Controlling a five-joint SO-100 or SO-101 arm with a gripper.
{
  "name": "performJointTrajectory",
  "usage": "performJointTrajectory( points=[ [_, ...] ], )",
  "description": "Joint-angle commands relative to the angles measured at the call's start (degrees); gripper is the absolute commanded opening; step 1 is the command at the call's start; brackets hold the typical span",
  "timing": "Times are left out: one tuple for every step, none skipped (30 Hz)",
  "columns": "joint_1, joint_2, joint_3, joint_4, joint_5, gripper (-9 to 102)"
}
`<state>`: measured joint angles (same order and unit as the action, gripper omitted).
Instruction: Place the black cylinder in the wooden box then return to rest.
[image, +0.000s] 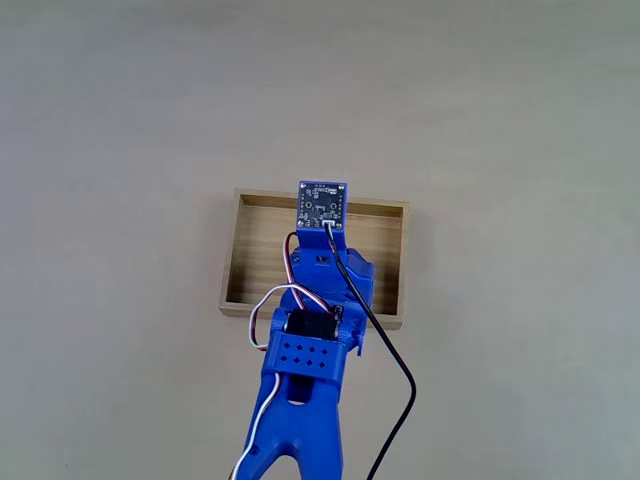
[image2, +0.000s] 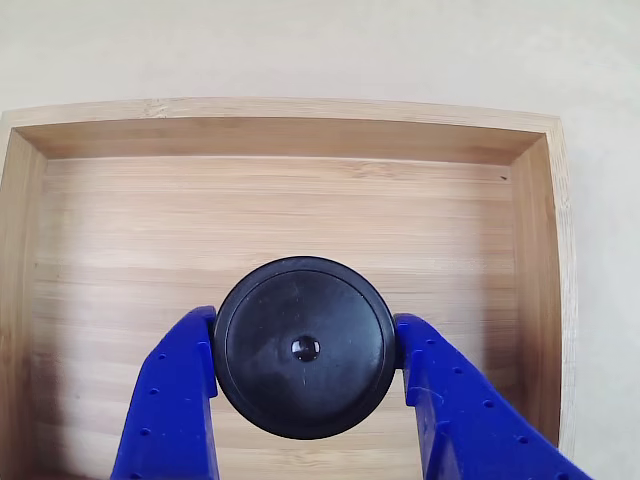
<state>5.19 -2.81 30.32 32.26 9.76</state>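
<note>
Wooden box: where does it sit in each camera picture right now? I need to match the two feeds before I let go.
Fixed view: the wooden box lies at the centre, long side across, partly covered by the blue arm.
Other view: the box spans almost the whole picture, with the black cylinder held over its floor between the gripper fingers.
Shared landmark: the box's far wall, uppermost in both pictures.

Hidden under the blue arm in the fixed view: the middle of the wooden box. In the other view, near wall of the wooden box cut off at the bottom edge, likewise both jaws' lower parts beside the black cylinder.
</note>
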Motion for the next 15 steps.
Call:
performJointTrajectory(
  points=[
    [0.3, -0.6, -1.8, -3.1, -0.3, 18],
    [0.3, -0.5, -1.8, -3.3, -0.2, 18],
    [0.3, -0.3, -1.8, -3.5, -0.2, 18],
    [0.3, -0.1, -1.8, -3.8, -0.2, 18],
    [0.3, 0.1, -1.8, -4.0, -0.2, 18],
    [0.3, 0.4, -1.8, -4.3, -0.2, 18],
    [0.3, 0.6, -1.8, -4.7, -0.2, 18],
    [0.2, 0.8, -1.8, -4.8, -0.2, 18],
    [0.1, 1.0, -1.8, -5.0, -0.2, 18],
    [0.1, 1.0, -1.8, -5.1, -0.2, 19],
    [0.0, 1.1, -1.8, -5.1, -0.2, 19],
    [-0.1, 1.1, -1.8, -5.1, -0.2, 19],
    [-0.1, 1.1, -1.7, -5.1, -0.2, 19],
    [-0.1, 1.1, -1.7, -5.1, -0.2, 20],
    [-0.1, 1.0, -1.6, -5.1, -0.2, 21]
  ],
)
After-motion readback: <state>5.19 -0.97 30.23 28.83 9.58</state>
